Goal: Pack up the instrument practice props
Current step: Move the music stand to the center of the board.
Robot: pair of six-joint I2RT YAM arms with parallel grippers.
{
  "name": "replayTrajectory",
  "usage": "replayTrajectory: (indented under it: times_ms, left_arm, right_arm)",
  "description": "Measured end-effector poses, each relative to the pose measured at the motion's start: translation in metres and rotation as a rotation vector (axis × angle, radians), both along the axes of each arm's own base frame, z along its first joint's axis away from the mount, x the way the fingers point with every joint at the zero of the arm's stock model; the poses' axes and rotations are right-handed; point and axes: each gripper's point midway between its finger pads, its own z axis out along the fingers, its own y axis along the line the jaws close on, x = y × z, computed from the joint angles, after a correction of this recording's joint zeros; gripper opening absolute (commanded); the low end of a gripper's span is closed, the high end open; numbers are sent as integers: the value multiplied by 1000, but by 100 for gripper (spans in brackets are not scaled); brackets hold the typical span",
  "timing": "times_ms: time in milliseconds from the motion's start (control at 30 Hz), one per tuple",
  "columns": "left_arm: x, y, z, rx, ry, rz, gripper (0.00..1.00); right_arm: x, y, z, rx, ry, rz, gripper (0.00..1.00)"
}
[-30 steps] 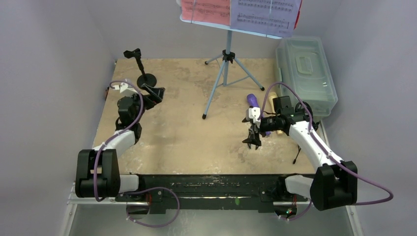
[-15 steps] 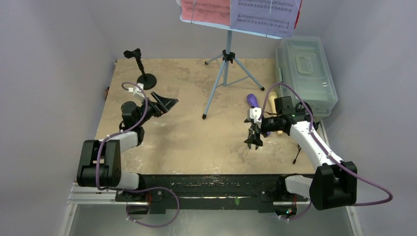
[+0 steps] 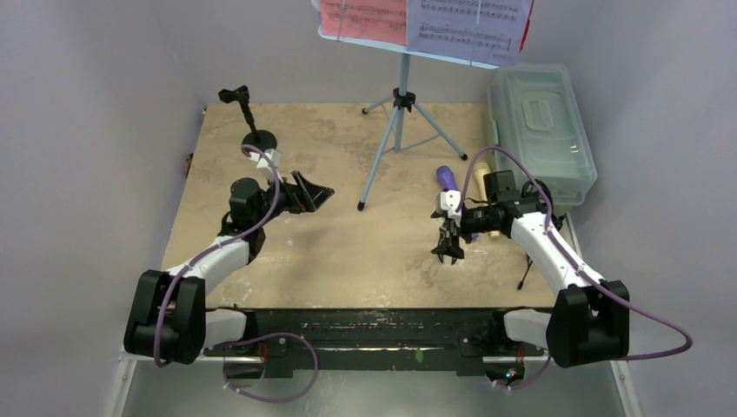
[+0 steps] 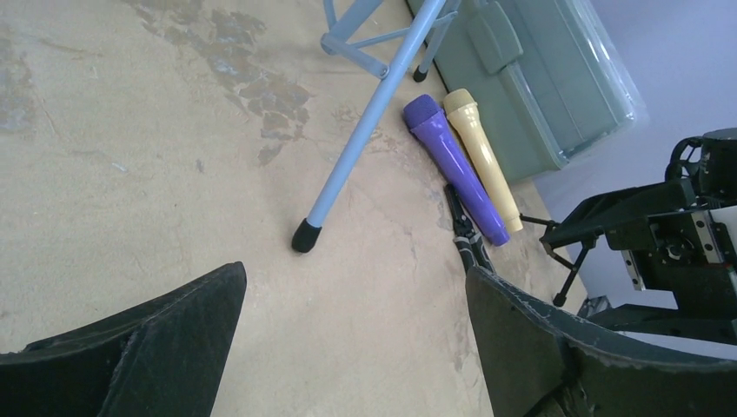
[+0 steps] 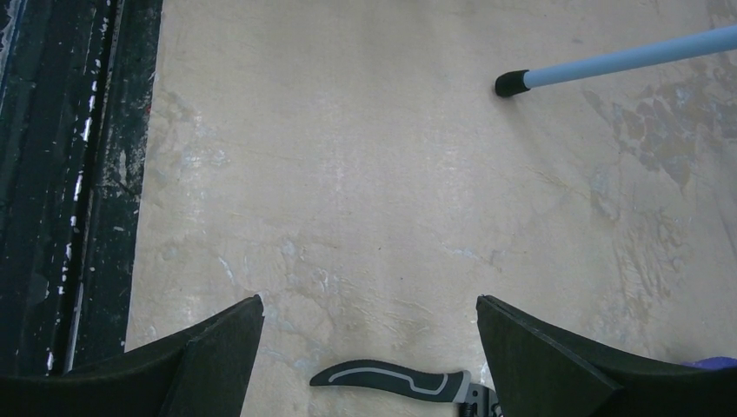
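Observation:
The light-blue music desk [image 3: 500, 54] stands at the back on blue tripod legs [image 3: 398, 130], carrying a red page [image 3: 361, 16] and a lavender page [image 3: 469, 22]. The purple microphone [image 4: 456, 169] and cream microphone [image 4: 482, 156] lie side by side near the box. A black handle with a grey stripe [image 5: 391, 380] lies just below my right gripper [image 5: 369, 300], which is open and empty. The round-base pole [image 3: 252, 122] stands at the back left. My left gripper [image 4: 355, 274] is open and empty, low over bare table, facing a stand leg's foot [image 4: 304, 234].
A translucent grey-green box [image 3: 543, 139] with its lid shut sits at the back right. Thin black tripod legs [image 4: 565, 261] stand by the right arm [image 4: 678, 243]. The black front rail [image 5: 61, 174] runs along the near table edge.
My left arm swung right, away from the round-base pole toward the table's middle, gripper still open. The right gripper has barely moved.

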Motion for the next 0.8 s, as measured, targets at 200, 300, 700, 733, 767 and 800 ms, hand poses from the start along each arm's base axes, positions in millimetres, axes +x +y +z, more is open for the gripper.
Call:
replayTrajectory:
  times_ms: [200, 300, 700, 733, 767, 800]
  left_arm:
    - [-7, -8, 7, 51, -55, -16, 99]
    - [-12, -15, 12, 75, -89, -33, 100]
    - [-30, -56, 27, 125, -224, -116, 100]
    - [-31, -62, 25, 130, -232, -129, 100]
    - [-31, -67, 22, 139, -236, -141, 100]
    - [-29, -71, 20, 147, -238, -149, 100]
  right_arm:
    - [0, 0, -2, -1, 10, 1, 96]
    - [0, 0, -2, 0, 10, 2, 96]
    - [0, 0, -2, 0, 6, 4, 96]
    - [0, 0, -2, 0, 6, 4, 96]
    - [0, 0, -2, -1, 6, 4, 96]
    - [0, 0, -2, 0, 6, 4, 96]
